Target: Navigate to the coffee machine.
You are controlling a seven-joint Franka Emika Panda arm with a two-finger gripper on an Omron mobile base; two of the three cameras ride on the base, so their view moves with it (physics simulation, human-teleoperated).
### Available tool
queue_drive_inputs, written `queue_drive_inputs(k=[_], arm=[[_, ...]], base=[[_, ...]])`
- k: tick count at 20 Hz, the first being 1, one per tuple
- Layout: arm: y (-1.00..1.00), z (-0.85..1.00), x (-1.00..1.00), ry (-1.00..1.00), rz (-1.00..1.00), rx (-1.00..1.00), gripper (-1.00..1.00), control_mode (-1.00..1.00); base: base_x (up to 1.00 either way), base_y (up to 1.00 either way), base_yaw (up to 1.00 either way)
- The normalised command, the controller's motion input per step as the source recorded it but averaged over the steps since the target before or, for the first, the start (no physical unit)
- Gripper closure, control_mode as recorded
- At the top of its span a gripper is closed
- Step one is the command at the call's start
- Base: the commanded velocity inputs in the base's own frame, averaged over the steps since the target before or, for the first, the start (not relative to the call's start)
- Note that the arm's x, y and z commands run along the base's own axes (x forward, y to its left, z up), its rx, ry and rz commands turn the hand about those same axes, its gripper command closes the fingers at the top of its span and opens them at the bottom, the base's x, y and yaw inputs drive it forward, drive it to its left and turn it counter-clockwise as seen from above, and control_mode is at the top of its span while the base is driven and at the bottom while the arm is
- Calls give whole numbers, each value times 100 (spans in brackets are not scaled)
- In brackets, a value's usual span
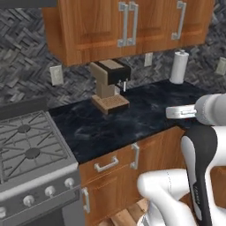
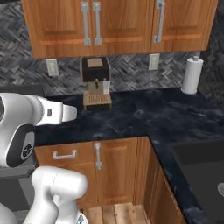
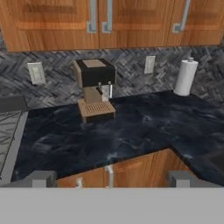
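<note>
I'm on the approach, my gripper [image 3: 112,179] spread wide and empty, the coffee machine [image 3: 94,89] at the counter's [image 3: 131,127] back by the wall; next I'd close in squarely.

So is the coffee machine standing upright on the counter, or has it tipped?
Upright. The coffee machine stands on its slatted drip tray base, flat on the dark counter, with its black head level on top, against the backsplash.
</note>
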Motion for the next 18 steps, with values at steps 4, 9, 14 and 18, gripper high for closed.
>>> queue_drive_inputs(k=[4, 9, 14, 18], arm=[[0, 0, 0, 0, 0, 0, -100, 100], [0, 0, 0, 0, 0, 0, -100, 100], [0, 0, 0, 0, 0, 0, -100, 100], [0, 0, 0, 0, 0, 0, -100, 100]], base=[[90, -45, 38], [74, -52, 42], [53, -44, 26], [100, 2, 11]])
